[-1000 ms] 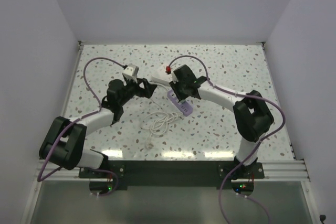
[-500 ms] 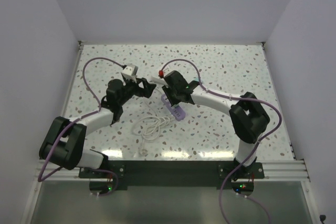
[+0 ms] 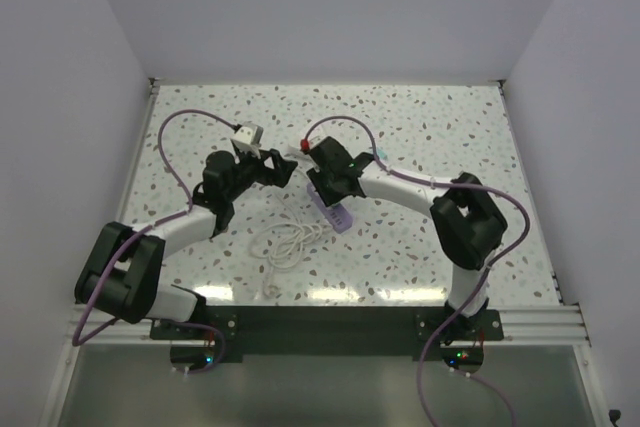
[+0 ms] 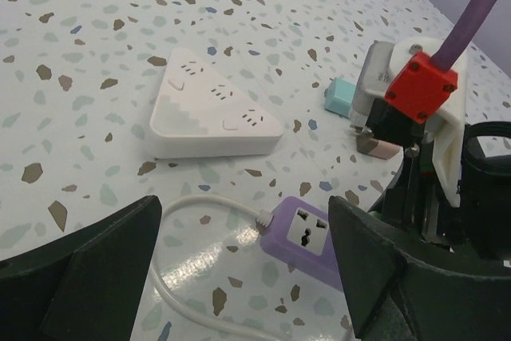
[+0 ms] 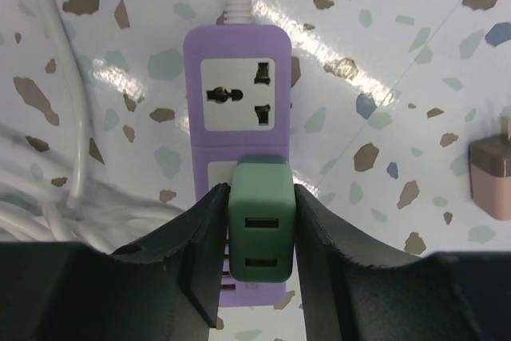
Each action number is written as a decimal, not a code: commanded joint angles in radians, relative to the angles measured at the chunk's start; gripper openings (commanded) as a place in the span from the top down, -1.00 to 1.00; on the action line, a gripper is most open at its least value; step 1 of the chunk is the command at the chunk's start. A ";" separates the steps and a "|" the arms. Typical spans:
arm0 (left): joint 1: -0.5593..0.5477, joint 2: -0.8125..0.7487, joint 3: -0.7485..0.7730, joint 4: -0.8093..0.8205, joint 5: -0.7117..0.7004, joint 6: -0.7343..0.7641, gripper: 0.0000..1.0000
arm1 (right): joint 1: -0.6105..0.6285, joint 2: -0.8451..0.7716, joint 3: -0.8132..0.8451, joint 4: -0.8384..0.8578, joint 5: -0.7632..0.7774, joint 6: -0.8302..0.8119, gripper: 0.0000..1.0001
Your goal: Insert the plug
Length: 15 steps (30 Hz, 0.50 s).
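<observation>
A purple power strip (image 5: pixel 237 117) lies flat on the speckled table, with a white cord at its far end. My right gripper (image 5: pixel 261 199) is shut on a green plug (image 5: pixel 259 233) and holds it on the strip's second socket; the first socket is bare. I cannot tell how deep the plug sits. From above, the right gripper (image 3: pixel 335 185) covers the strip (image 3: pixel 338 215) at the table's middle. My left gripper (image 4: pixel 239 277) is open and empty, hovering just left of the strip (image 4: pixel 307 235); from above it (image 3: pixel 285 169) is beside the right gripper.
A white triangular power strip (image 4: pixel 211 109) lies beyond the purple one. A teal plug (image 4: pixel 339 96) and a tan plug (image 4: pixel 375 145) lie to its right; the tan plug also shows in the right wrist view (image 5: pixel 491 173). The white cord (image 3: pixel 285 242) coils toward the near edge.
My right gripper has moved left toward the left gripper, and the purple strip and its cord have shifted left with it. The left arm has not moved.
</observation>
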 commanded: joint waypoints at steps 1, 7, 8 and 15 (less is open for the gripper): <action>0.007 0.006 0.008 0.029 -0.003 0.023 -0.83 | 0.019 0.024 0.005 -0.102 -0.023 0.032 0.17; 0.007 0.006 0.007 0.029 0.003 0.021 -0.83 | 0.020 -0.047 -0.010 -0.108 0.023 0.044 0.10; 0.007 0.003 0.007 0.027 0.003 0.021 -0.83 | 0.020 -0.062 -0.018 -0.107 0.029 0.046 0.08; 0.007 0.005 0.010 0.029 0.005 0.021 -0.83 | 0.020 -0.199 -0.038 -0.113 0.080 0.042 -0.04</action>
